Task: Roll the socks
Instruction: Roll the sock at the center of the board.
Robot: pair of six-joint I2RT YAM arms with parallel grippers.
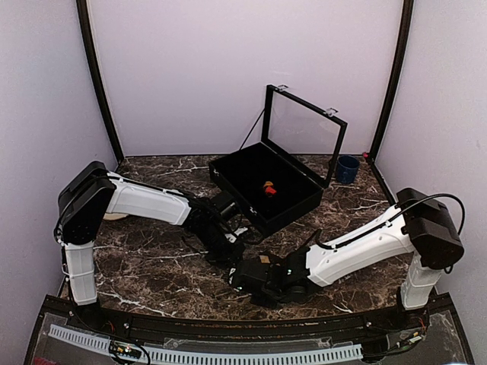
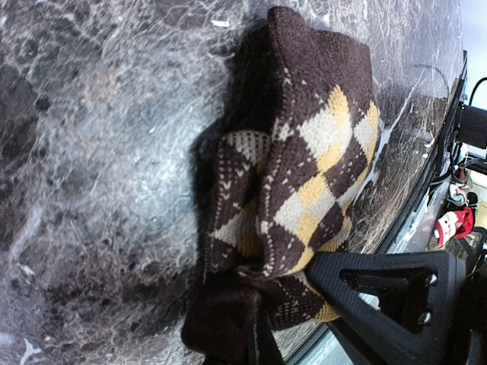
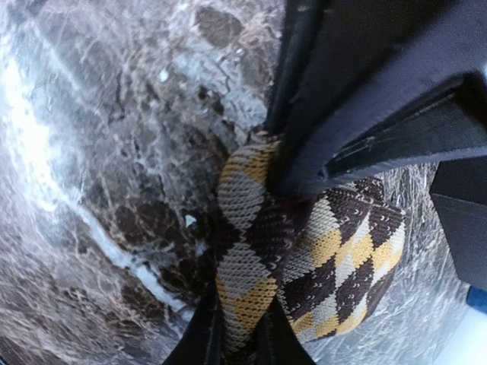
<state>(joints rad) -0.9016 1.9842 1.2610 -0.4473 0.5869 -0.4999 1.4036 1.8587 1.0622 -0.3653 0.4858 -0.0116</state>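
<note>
Near the front middle of the marble table [image 1: 152, 266], the tan-diamond sock [image 2: 304, 167] lies bunched up where the two arms meet. It is a dark brown-black knit with tan, cream and yellow diamonds crossed by fine dotted stitch lines. It is folded over itself into a thick, lumpy wad rather than a neat roll.

The left gripper [image 2: 293, 308] is clamped on one end of the wad, with fabric squeezed between its black plastic fingers [image 2: 380, 296]. The right gripper [image 3: 259, 236] also pinches the sock, its fingers [image 3: 342, 91] pressing in from opposite sides so the soft knit bulges out between them.

The tabletop is glossy dark stone with white veins. Farther back, a black case [image 1: 228, 179] stands open with its clear lid raised. A red-and-orange bundle [image 1: 268, 188] lies inside, too small to show any pattern. A blue cup [image 1: 348, 169] sits just beside the lid.
</note>
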